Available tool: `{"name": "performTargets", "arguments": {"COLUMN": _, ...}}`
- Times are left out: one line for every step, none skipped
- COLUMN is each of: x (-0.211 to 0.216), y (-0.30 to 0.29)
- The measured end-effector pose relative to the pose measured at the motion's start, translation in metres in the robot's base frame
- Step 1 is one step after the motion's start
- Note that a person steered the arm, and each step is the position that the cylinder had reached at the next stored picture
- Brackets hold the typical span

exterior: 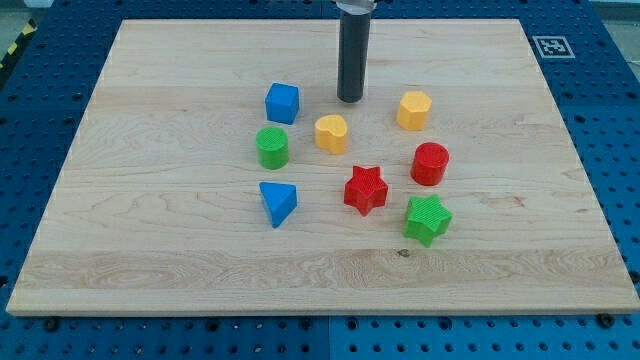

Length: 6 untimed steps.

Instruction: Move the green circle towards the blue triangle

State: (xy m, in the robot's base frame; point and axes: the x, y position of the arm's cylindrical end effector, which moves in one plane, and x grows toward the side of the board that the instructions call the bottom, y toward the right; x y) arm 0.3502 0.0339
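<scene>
My tip (350,99) rests on the wooden board (150,250), touching no block, at two o'clock of the green circle (272,147); the circle sits apart at twelve o'clock of the blue triangle (278,203); the push looks not yet begun

No readable text anywhere; only a black-and-white square marker (551,46) stands just right of the wooden board's (180,270) top-right corner.
</scene>
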Motion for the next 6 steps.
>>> {"name": "performTargets", "arguments": {"x": 0.004, "y": 0.000}}
{"name": "performTargets", "arguments": {"x": 0.007, "y": -0.006}}
{"name": "performTargets", "arguments": {"x": 0.007, "y": -0.034}}
{"name": "performTargets", "arguments": {"x": 0.016, "y": -0.059}}
{"name": "performTargets", "arguments": {"x": 0.039, "y": -0.079}}
{"name": "performTargets", "arguments": {"x": 0.090, "y": -0.071}}
